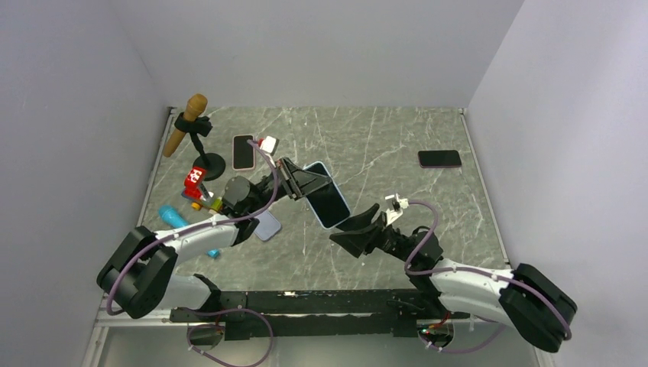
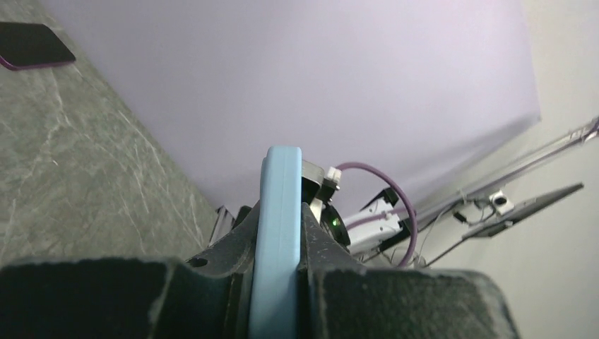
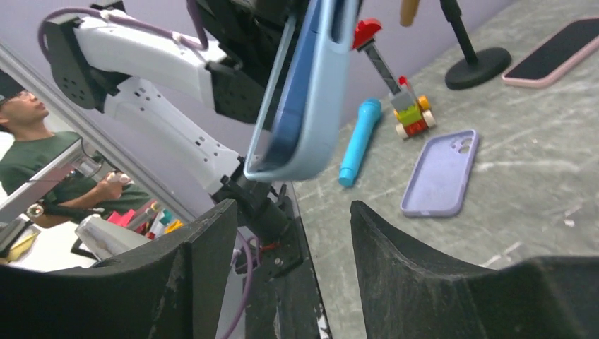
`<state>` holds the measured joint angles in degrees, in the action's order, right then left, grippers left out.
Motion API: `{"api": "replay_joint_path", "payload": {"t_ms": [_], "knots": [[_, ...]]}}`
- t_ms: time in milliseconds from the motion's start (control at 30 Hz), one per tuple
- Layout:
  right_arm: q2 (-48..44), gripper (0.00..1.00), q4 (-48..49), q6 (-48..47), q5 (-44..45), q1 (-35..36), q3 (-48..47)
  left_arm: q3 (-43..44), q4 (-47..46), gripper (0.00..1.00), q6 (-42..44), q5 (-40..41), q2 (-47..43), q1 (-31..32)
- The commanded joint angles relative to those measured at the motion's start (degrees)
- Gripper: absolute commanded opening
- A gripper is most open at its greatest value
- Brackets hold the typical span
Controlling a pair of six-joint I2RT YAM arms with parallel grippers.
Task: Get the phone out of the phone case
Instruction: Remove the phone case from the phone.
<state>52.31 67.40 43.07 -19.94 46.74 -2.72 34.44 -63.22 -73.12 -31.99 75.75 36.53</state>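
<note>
A phone (image 1: 327,200) in a light blue phone case (image 3: 314,92) hangs tilted above the middle of the table, screen up in the top view. My left gripper (image 1: 294,181) is shut on its upper end; in the left wrist view the case's edge (image 2: 277,233) is pinched between both fingers. My right gripper (image 3: 293,212) stands open just below the phone's lower end, with nothing between its fingers. In the right wrist view a darker blue body shows inside the case's pale rim. The case still wraps the phone.
An empty lilac case (image 3: 441,173) lies flat on the table under the left arm. A blue toy microphone (image 3: 359,141), a small toy vehicle (image 3: 410,116) and a microphone stand (image 1: 195,134) are at the left. A pink-cased phone (image 1: 243,151) and a dark phone (image 1: 439,158) lie farther back.
</note>
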Motion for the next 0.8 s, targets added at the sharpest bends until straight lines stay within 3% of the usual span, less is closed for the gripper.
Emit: {"api": "replay_joint_path", "payload": {"t_ms": [0, 267, 500, 767], "knots": [[6.2, 0.62, 17.2, -0.5, 3.1, 2.0, -3.9, -1.2, -13.3, 0.0, -4.7, 12.8, -3.4, 0.8], [15.4, 0.51, 30.5, 1.0, 2.9, 2.7, -6.1, -1.5, -11.3, 0.0, -5.0, 13.8, -5.4, 1.6], [13.8, 0.58, 28.6, 0.2, -3.1, 2.7, -8.9, -1.9, -17.9, 0.0, -10.3, 12.7, -1.7, 1.6], [9.9, 0.59, 22.5, -1.0, -0.8, 2.7, -9.4, -1.8, -18.3, 0.0, -9.6, 11.0, -1.1, 1.8]]}}
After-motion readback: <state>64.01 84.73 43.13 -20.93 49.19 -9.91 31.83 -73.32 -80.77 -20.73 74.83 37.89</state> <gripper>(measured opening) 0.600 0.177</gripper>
